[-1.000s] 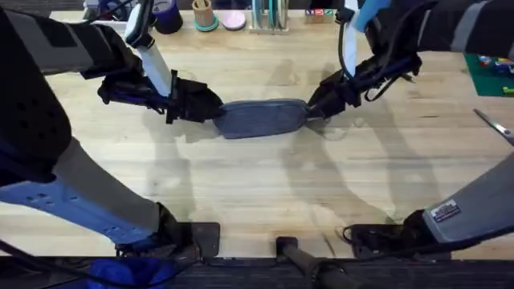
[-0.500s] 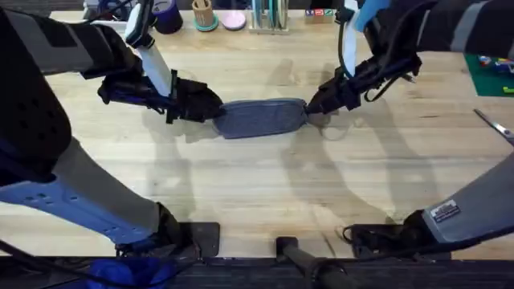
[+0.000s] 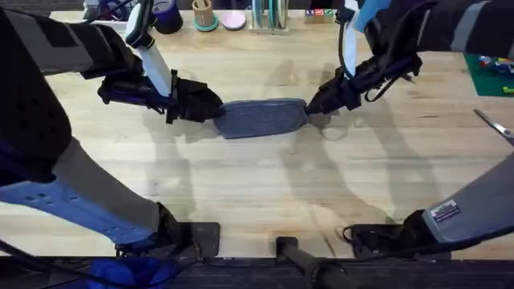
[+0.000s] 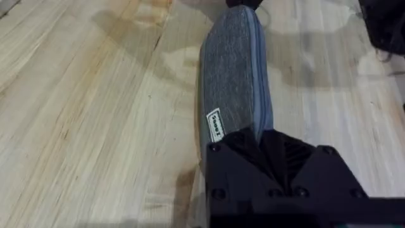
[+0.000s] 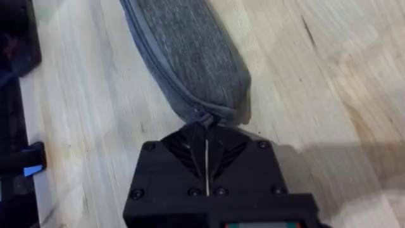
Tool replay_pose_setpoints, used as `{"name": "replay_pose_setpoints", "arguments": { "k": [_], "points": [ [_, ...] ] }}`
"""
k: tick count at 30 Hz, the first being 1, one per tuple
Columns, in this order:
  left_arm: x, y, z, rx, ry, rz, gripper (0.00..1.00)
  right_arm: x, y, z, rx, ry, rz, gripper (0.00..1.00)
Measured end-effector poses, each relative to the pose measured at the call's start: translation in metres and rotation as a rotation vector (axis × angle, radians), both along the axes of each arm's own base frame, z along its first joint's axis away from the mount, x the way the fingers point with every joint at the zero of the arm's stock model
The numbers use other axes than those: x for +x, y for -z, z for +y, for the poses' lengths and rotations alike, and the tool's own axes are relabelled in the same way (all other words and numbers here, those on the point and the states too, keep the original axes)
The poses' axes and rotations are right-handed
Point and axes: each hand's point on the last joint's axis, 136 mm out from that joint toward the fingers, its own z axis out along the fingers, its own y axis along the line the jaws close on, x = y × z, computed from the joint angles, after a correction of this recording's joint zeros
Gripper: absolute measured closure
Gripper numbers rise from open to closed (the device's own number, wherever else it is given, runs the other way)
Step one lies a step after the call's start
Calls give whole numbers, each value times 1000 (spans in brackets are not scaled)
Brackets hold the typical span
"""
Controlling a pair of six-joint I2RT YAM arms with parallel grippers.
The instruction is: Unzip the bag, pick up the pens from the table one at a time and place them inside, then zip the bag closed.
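I am holding the bag (image 3: 261, 118) at both ends as it is lying flat on the table (image 3: 265, 193), slightly toward 12 o'clock of centre. My left gripper (image 3: 214, 110) is clamping the 9 o'clock end, fingers closed over the fabric. My right gripper (image 3: 309, 110) is pinching narrowly at the 3 o'clock end, where the zipper line (image 5: 152, 54) is terminating; I judge it is on the pull tab, though the tab itself is hidden. The pouch is looking soft, light and limp, so I am expecting it to bunch unless the left end is anchored while the zipper is being drawn.
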Motion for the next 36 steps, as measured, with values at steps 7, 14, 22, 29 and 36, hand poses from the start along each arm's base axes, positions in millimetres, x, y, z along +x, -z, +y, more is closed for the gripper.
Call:
{"name": "replay_pose_setpoints", "arguments": {
  "k": [7,14,22,29,36],
  "points": [
    [0,0,0,0,0,0,959,0,0,0,0,0,0,971],
    [0,0,0,0,0,0,959,-1,0,-2,-1,5,11,972],
    [0,0,0,0,0,0,959,-4,-6,-3,-5,8,40,971],
    [0,0,0,0,0,0,959,4,-16,-4,-3,22,29,972],
    [0,0,0,0,0,0,959,6,-26,-5,-5,27,43,971]
  ]
}}
